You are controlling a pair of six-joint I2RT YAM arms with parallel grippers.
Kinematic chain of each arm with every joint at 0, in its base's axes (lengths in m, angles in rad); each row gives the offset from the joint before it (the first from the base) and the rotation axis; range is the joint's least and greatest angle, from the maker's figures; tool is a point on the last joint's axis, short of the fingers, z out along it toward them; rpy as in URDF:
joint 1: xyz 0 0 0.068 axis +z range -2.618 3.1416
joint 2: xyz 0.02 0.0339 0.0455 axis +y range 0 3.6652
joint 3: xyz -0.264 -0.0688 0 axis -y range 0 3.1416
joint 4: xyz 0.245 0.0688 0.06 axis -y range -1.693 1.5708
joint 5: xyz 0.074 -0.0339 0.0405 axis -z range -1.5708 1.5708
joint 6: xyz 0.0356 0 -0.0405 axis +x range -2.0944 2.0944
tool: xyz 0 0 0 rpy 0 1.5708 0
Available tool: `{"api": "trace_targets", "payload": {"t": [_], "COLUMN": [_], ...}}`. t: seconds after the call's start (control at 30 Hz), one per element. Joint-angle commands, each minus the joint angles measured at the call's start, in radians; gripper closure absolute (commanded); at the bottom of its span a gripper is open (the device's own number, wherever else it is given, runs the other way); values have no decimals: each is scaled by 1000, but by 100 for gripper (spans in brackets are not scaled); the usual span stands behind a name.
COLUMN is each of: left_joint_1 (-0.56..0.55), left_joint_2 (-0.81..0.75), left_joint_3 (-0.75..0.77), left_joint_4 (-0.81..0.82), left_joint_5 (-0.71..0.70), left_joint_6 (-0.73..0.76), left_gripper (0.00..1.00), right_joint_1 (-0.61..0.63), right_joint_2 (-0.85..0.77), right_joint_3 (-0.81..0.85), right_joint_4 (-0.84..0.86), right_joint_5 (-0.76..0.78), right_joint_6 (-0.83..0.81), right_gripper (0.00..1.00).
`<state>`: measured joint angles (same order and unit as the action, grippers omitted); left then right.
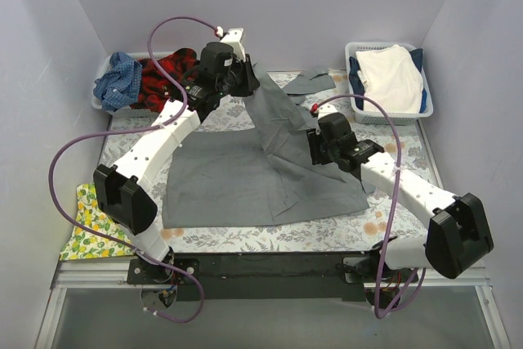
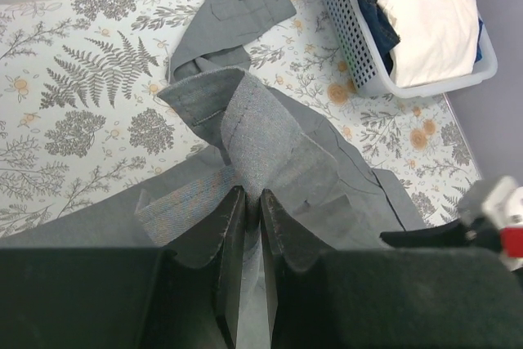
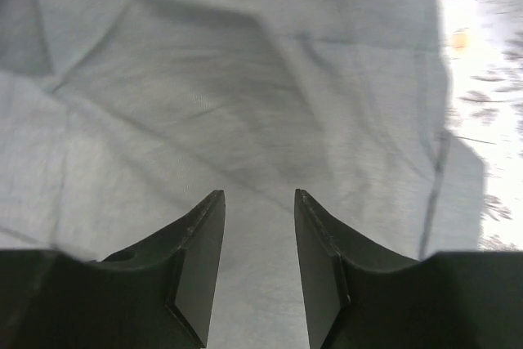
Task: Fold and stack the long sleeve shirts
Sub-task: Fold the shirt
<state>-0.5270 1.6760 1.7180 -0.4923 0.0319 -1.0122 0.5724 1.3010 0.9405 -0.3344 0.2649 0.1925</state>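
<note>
A large plain grey long sleeve shirt (image 1: pixel 237 181) lies spread over the middle of the table. One part of it is pulled up into a peak at the far side. My left gripper (image 1: pixel 245 79) is shut on that raised fold; the left wrist view shows grey cloth (image 2: pixel 270 128) pinched between the nearly closed jaws of the left gripper (image 2: pixel 253 194). My right gripper (image 1: pixel 315 146) hovers over the shirt's right half. In its wrist view the right gripper (image 3: pixel 257 194) is open, with only flat grey cloth (image 3: pixel 245 79) beneath it and nothing between the fingers.
A basket at the far left holds a red-black plaid shirt (image 1: pixel 167 71) and a blue checked shirt (image 1: pixel 118 81). At the far right stands a white basket (image 1: pixel 392 116) with white and dark cloth. A yellow lemon-print cloth (image 1: pixel 86 222) hangs off the near left corner of the fern-print cover (image 1: pixel 245 239).
</note>
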Motion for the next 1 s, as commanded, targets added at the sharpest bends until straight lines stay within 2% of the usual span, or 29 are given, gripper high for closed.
{"api": "trace_targets", "payload": {"t": [0.0,0.2,0.37,0.47,0.67,0.87,0.97], "left_joint_1": [-4,-4,-4,-4,-4,-4,-4], "left_joint_2": [13,10,-1,7,14,-25,-19], "left_joint_3": [81,86,65,61,55,-44,-96], "left_joint_4": [29,28,27,26,14,6,-3], "left_joint_5": [7,6,16,22,26,30,14], "left_joint_6": [20,26,27,29,35,35,20], "left_gripper": [87,86,85,83,83,84,59], "right_joint_1": [43,61,66,66,64,66,66], "right_joint_2": [72,180,264,323,380,379,333], "right_joint_3": [23,27,29,49,73,69,55], "right_joint_4": [31,51,115,132,138,147,144], "right_joint_5": [-130,-233,-247,-230,-100,-111,-110], "right_joint_6": [-38,-50,-50,-42,5,2,-1], "right_gripper": [53,58,60,61,62,62,62]}}
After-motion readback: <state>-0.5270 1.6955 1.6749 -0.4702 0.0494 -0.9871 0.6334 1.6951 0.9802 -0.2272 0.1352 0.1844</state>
